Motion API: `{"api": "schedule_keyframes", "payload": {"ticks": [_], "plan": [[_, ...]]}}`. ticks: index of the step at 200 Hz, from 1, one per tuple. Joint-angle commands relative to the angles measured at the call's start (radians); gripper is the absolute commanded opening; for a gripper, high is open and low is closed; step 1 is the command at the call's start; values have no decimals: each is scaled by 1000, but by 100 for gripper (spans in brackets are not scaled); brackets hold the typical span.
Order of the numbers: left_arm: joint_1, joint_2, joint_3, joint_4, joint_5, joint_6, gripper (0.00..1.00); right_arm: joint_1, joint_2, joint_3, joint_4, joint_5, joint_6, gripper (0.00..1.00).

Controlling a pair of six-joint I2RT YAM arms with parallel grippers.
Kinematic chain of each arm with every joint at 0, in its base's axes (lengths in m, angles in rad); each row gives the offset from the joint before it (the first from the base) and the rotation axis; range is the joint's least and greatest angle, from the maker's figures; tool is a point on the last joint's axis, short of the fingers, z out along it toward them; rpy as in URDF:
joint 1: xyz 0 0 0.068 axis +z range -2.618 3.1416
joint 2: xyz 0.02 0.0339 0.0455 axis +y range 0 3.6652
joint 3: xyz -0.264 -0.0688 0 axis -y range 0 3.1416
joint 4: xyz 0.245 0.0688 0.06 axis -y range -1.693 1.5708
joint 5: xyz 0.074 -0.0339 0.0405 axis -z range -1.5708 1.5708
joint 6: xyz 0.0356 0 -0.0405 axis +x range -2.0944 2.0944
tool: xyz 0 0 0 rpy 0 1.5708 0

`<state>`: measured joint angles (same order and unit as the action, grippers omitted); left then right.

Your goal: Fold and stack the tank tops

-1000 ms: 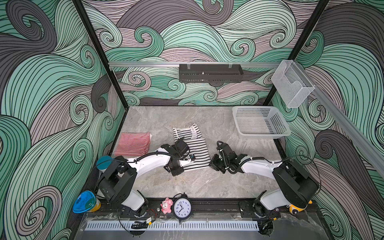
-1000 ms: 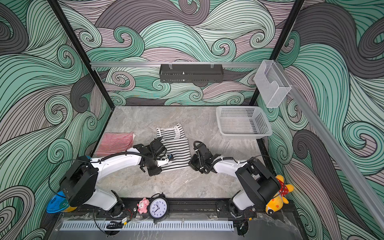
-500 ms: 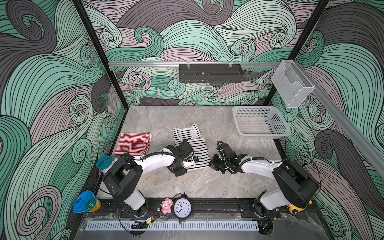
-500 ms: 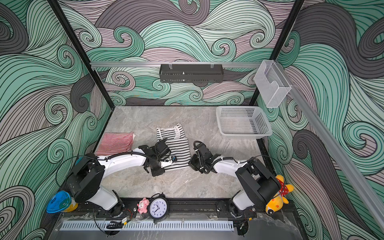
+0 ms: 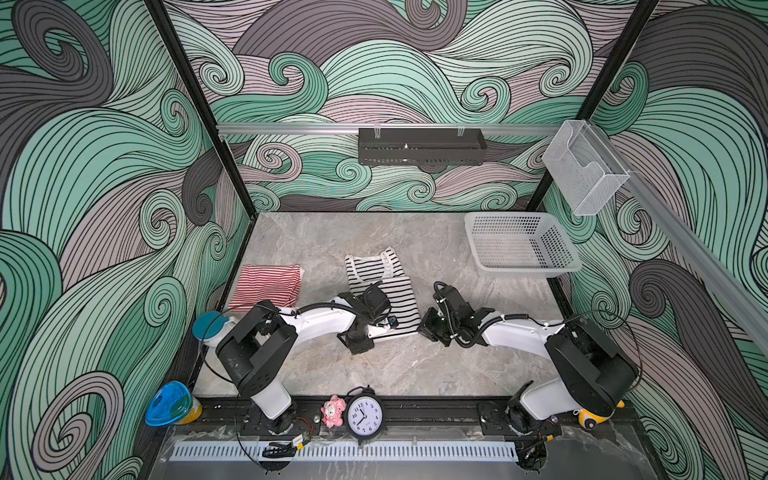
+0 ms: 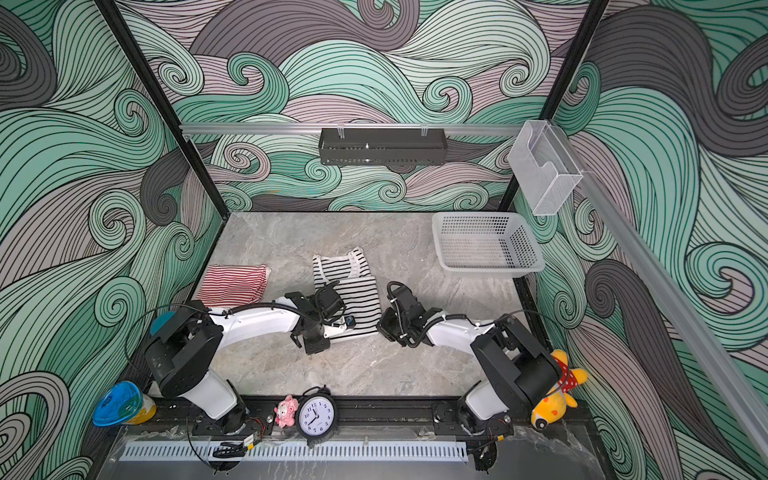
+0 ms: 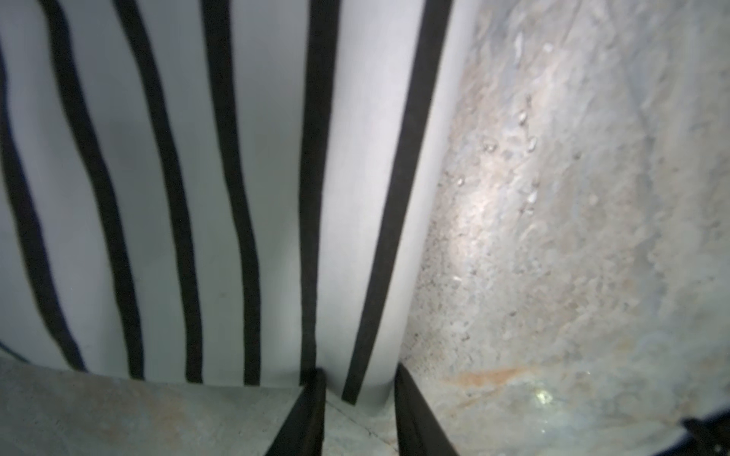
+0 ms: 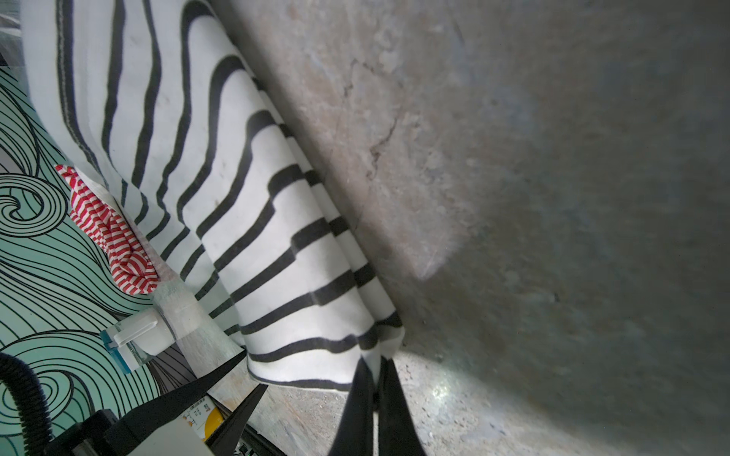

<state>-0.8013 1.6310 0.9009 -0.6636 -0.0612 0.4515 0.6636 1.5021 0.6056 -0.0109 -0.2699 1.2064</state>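
Observation:
The black-and-white striped tank top [image 5: 395, 291] [image 6: 359, 295] lies folded crosswise mid-table, straps toward the back. My right gripper [image 5: 419, 328] [image 8: 373, 367] is shut on its near right corner, pinching the folded edge. At the near left corner sits my left gripper [image 5: 376, 332] [image 7: 359, 379]. Its fingers [image 7: 312, 398] stand a little apart on either side of the fabric's corner [image 7: 355, 355], low on the table. The red-and-white striped tank top [image 5: 266, 282] [image 6: 232, 282] lies folded at the left edge, apart from both grippers.
A white perforated basket [image 5: 519, 270] stands at the back right of the marble table [image 5: 332, 241]. A clock [image 5: 365, 415] and small toys line the front rail. A black tray and a clear holder hang on the walls.
My left gripper has come down at the striped top's near left corner and its jaws have narrowed around it. The right gripper has stayed put.

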Motion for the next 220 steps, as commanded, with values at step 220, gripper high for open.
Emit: {"api": "schedule_keyframes", "payload": {"ticks": [220], "plan": [[-90, -75, 350, -519, 454, 158, 0, -71, -534, 99, -507, 21, -142, 0]]}}
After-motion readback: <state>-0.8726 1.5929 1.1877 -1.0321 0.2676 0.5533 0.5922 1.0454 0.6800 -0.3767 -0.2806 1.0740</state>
